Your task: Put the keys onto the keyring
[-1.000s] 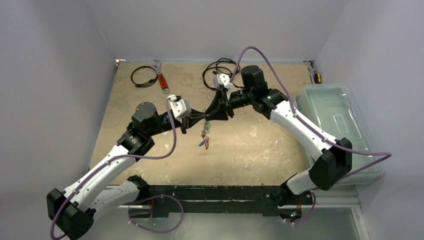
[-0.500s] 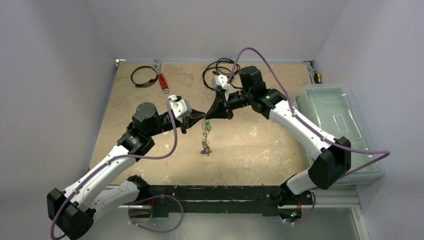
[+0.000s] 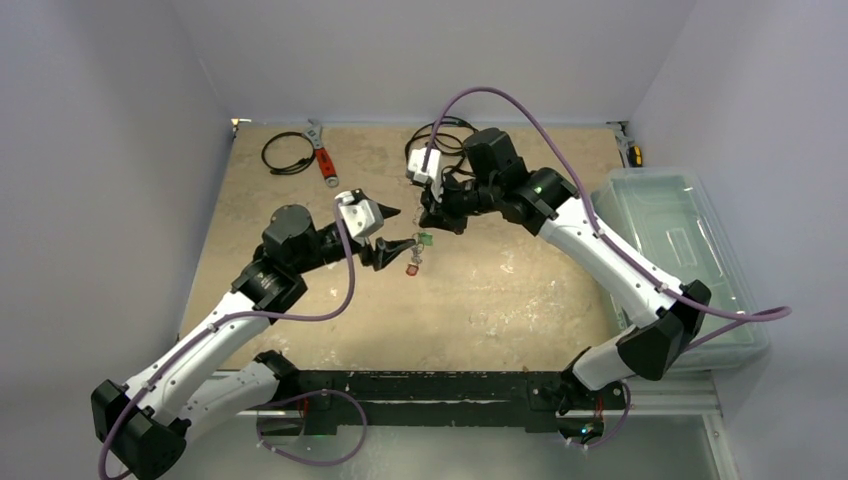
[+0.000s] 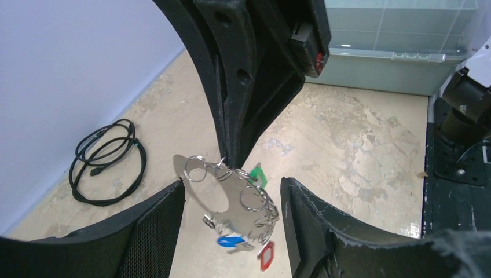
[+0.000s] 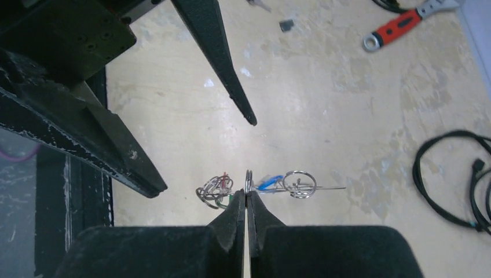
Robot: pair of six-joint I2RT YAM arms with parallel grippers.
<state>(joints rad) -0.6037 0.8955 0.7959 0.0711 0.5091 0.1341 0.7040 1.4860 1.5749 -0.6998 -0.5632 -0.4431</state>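
The keyring (image 4: 231, 211), a flat silvery plate with an oval hole, hangs in the air with several small split rings on it. The keys dangle from it by a green tag (image 4: 256, 175), a blue tag (image 4: 231, 242) and a red tag (image 4: 266, 255). My right gripper (image 5: 247, 194) is shut, pinching the keyring's upper edge at a small ring; from its own camera the plate (image 5: 324, 187) shows edge-on. My left gripper (image 4: 231, 194) is open, its fingers (image 4: 156, 231) standing either side of the keyring without touching it. From above, the bunch (image 3: 415, 255) hangs between the left gripper (image 3: 403, 227) and right gripper (image 3: 430, 222).
A red-handled wrench (image 3: 322, 155) and two black cable coils (image 3: 288, 152) (image 3: 430, 140) lie at the far side of the table. A clear plastic bin (image 3: 680, 260) stands at the right edge. The black mounting rail (image 3: 430, 385) runs along the near edge.
My left gripper has opened and let go of the bunch. The right gripper has closed on the keyring and shifted left and back, so the keys now hang higher and closer to it.
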